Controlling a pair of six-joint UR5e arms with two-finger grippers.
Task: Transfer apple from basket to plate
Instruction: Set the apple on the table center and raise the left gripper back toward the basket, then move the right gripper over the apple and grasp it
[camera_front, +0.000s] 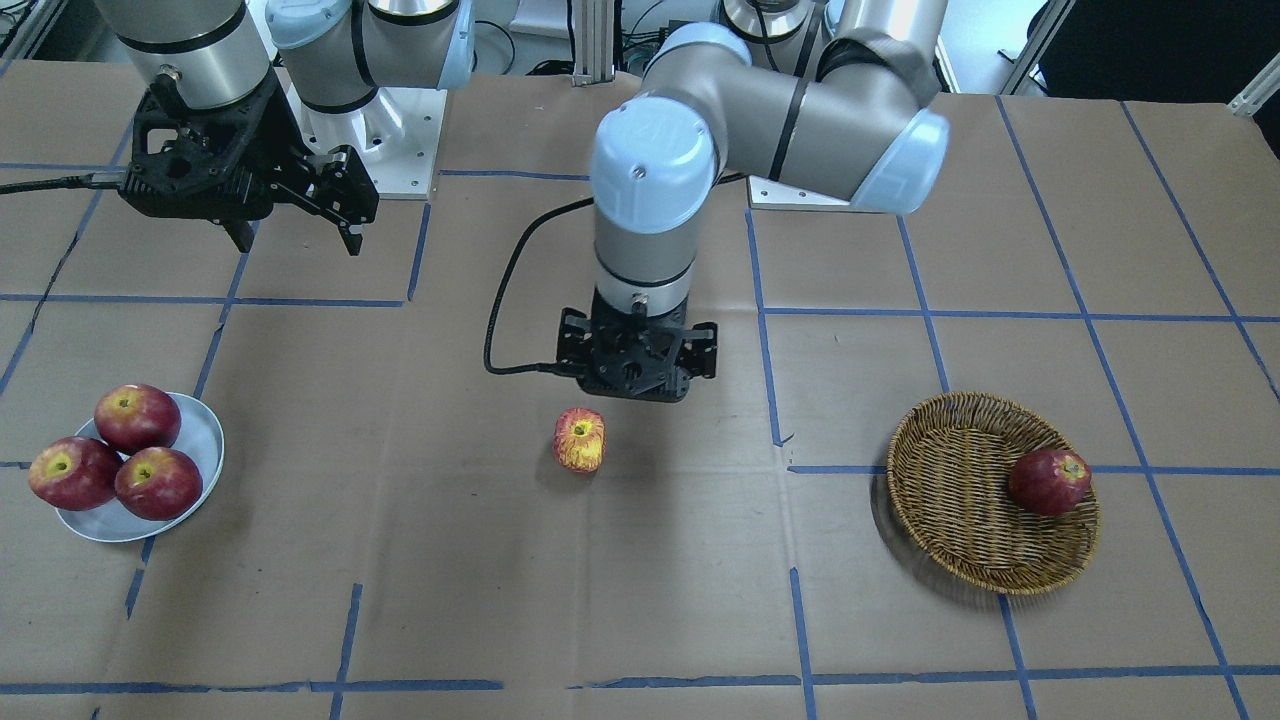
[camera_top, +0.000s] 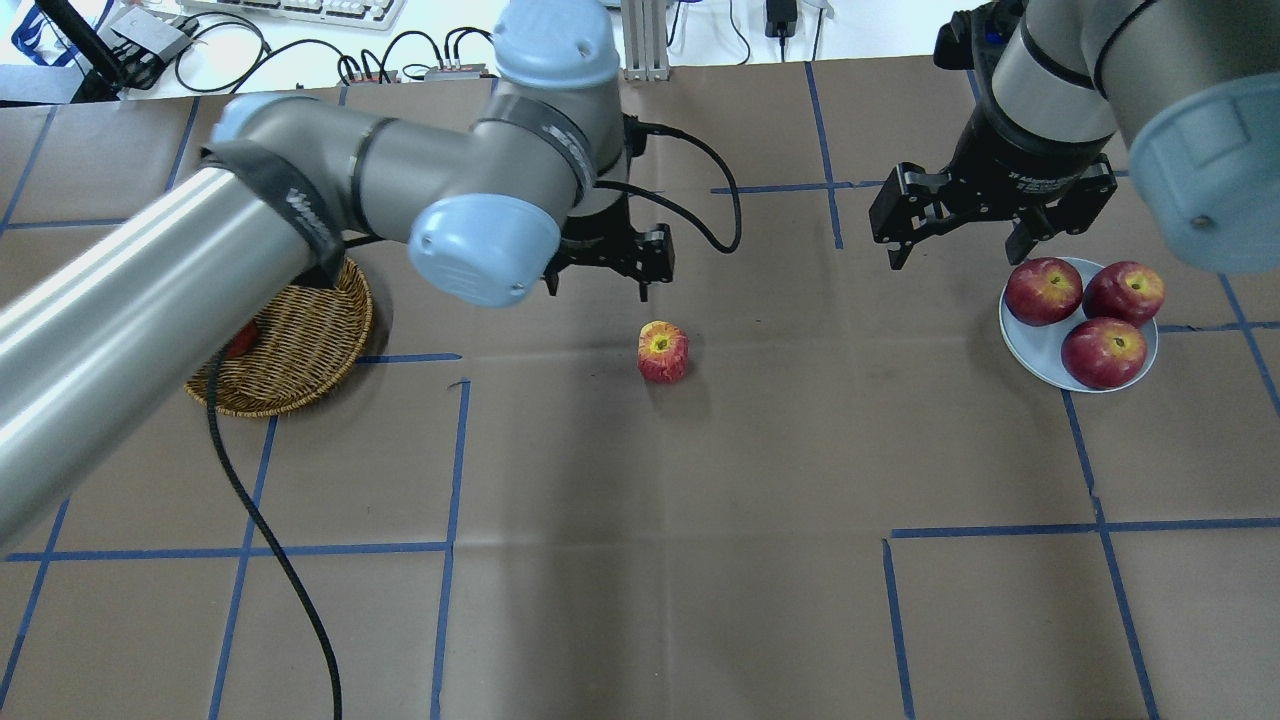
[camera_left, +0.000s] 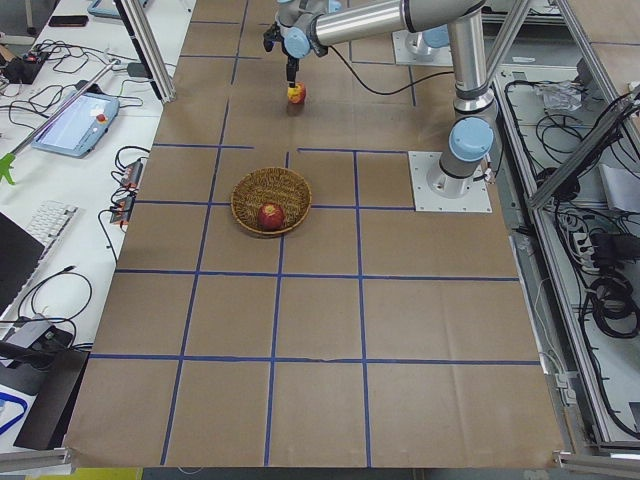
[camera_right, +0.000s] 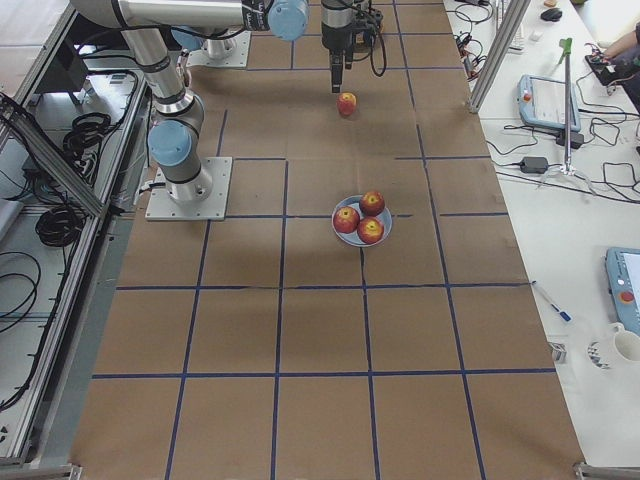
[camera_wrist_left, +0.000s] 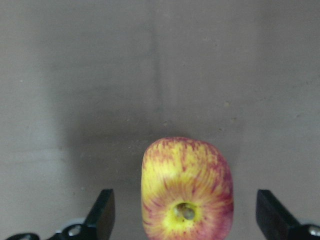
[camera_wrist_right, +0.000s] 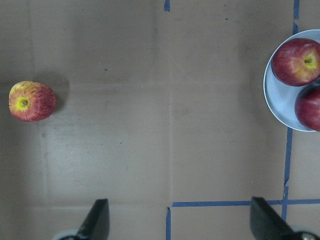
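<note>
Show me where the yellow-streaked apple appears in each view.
Front-facing: apple centre.
Overhead: apple centre.
Exterior left: apple top, left of centre.
Exterior right: apple top centre.
Left wrist: apple bottom centre.
Right wrist: apple left edge.
Landmark: open left gripper close by; missing from right wrist view.

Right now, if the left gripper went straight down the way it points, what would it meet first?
Probably the apple: the left gripper points down, jaws open, and its wrist view shows the apple between its fingers. Height is unclear, so the fingers may straddle it.
</note>
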